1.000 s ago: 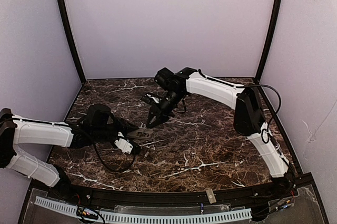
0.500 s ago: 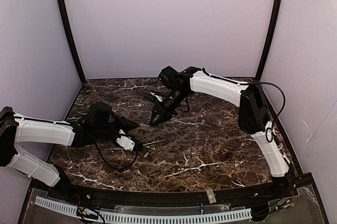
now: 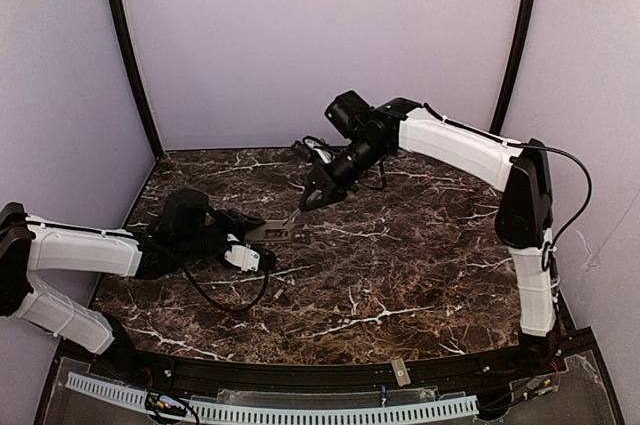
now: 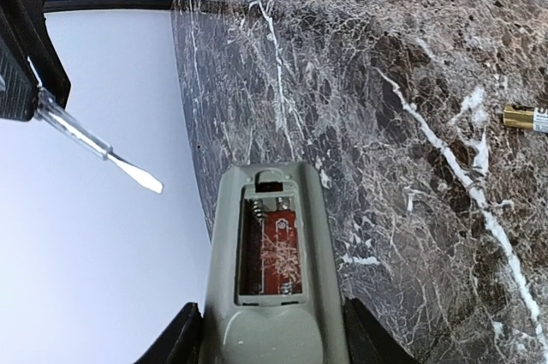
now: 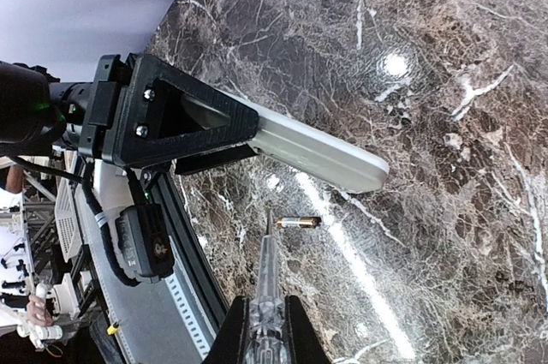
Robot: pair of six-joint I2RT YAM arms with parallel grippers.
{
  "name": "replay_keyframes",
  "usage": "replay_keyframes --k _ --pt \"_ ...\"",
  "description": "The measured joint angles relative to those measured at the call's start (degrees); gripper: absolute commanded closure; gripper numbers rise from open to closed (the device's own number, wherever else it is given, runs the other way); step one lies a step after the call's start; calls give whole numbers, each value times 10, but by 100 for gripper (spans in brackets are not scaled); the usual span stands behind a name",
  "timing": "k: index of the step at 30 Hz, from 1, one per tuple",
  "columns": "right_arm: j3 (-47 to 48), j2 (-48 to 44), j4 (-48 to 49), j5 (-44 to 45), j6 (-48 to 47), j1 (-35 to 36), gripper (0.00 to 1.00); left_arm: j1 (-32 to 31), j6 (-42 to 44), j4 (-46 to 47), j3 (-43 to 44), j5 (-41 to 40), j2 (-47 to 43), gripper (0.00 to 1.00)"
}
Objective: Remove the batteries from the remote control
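While clamping remote control (image 4: pixel 272 317) in left claw (image 4: pixel 272 347) and pinching screwdriver (image 5: pixel 268 270) in right claw (image 5: pixel 264 338), beware blade (image 4: pixel 137 176) skidding in recess (image 4: pixel 270 248) and levering it loose, or battery (image 4: pixel 524 118) rolling off table (image 4: pixel 385 56).

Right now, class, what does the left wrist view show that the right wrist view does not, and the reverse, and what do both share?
Only the left wrist view: the open battery recess of the remote control, no cell visible inside. Only the right wrist view: the black frame of the left gripper from outside. Both: the remote control held by the left gripper, the right gripper shut on the screwdriver, one loose battery on the marble table.
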Motion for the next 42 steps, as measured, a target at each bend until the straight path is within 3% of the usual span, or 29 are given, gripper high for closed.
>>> replay_keyframes --k 11,21,28,32,42 --pt "-107 -103 32 63 0 -16 100 0 -62 25 0 -8 -6 100" --pt "-231 -183 99 111 12 -19 100 0 -212 22 0 -7 -68 100" --pt "-284 -208 143 144 22 -20 100 -3 -409 28 -3 -61 -136 100" --pt "-311 -228 177 163 30 -20 100 -7 -566 12 2 -157 -165 100" --pt "-403 -282 261 209 51 -20 100 -7 -912 -141 16 -374 -166 100"
